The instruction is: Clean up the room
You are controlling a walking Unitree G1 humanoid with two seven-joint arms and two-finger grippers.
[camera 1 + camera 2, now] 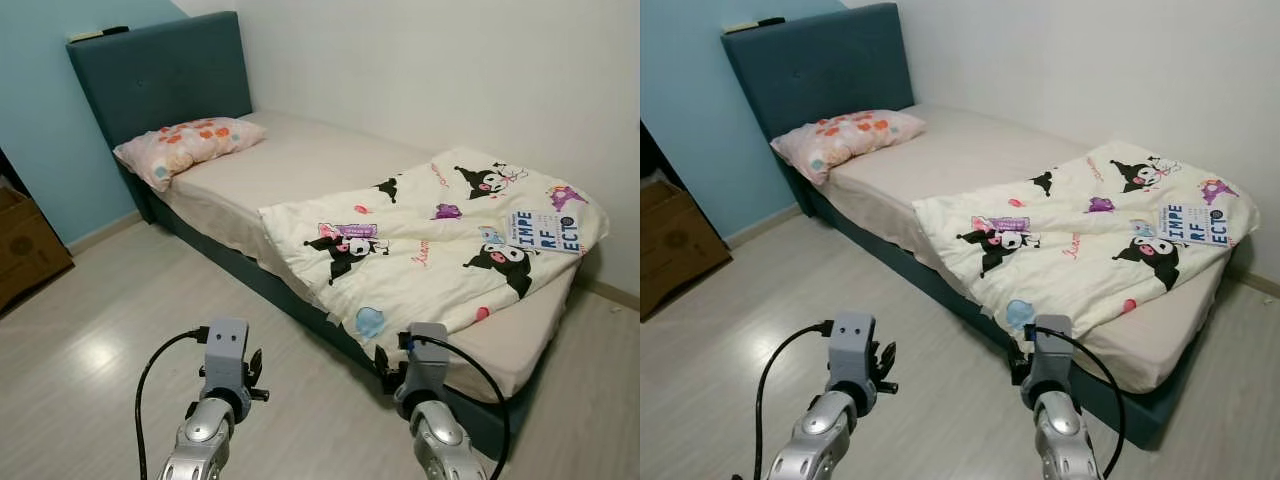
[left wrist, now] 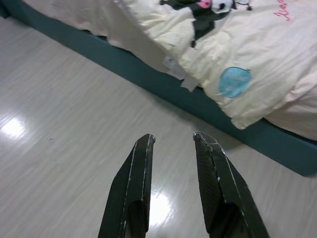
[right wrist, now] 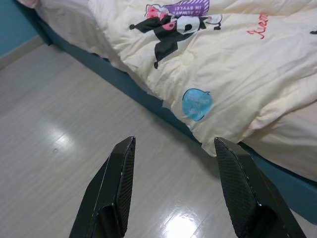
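A cream cartoon-print blanket (image 1: 440, 240) lies rumpled over the foot half of a bed (image 1: 300, 165) with a teal frame, one edge hanging over the near side. A floral pillow (image 1: 190, 145) rests by the headboard. A printed card or book (image 1: 545, 230) sits on the blanket's far corner. Both arms are raised over the floor before the bed. My left gripper (image 2: 173, 141) is open with nothing between its fingers. My right gripper (image 3: 173, 146) is open wider, close to the blanket's hanging edge (image 3: 218, 129).
A brown cardboard box (image 1: 25, 245) stands at the left by the blue wall. Pale wood floor (image 1: 110, 310) stretches between the box and the bed. A white wall runs behind the bed. Something flat lies on top of the headboard (image 1: 100, 34).
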